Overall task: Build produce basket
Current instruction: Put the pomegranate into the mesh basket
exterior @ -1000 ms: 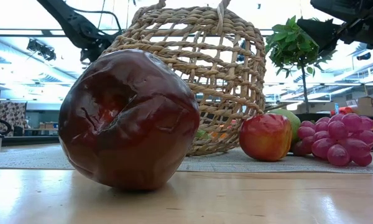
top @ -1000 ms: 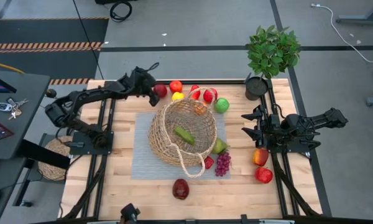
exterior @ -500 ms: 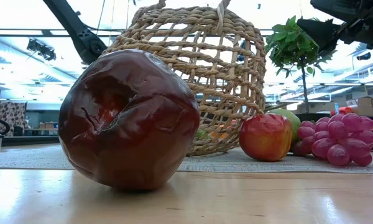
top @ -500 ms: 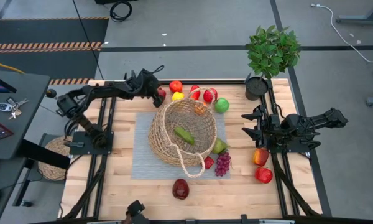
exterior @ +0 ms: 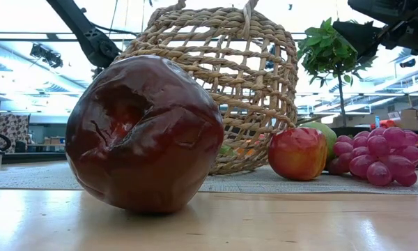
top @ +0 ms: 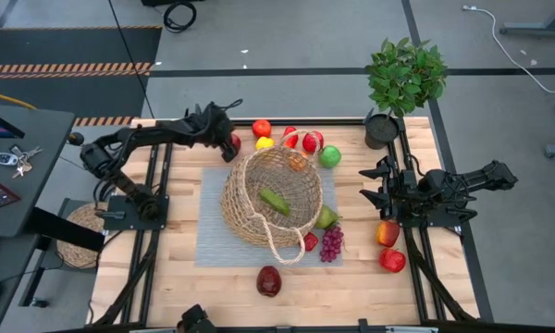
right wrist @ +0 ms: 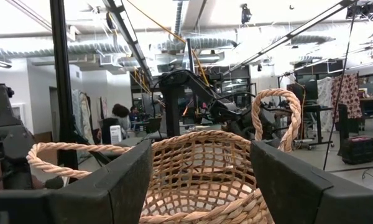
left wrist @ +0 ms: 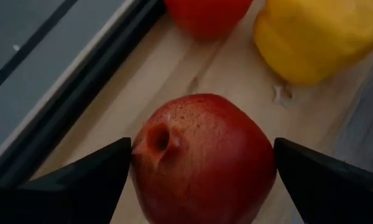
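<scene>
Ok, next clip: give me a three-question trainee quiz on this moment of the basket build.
1. True or false: the left gripper has its fingers spread either side of a dark red fruit.
2. What lies inside the basket? A) grapes B) a long green piece C) a lemon
3. Fill in: the purple grapes lie on the mat beside the basket's ____.

Key: 1 true; 2 B; 3 handle.
</scene>
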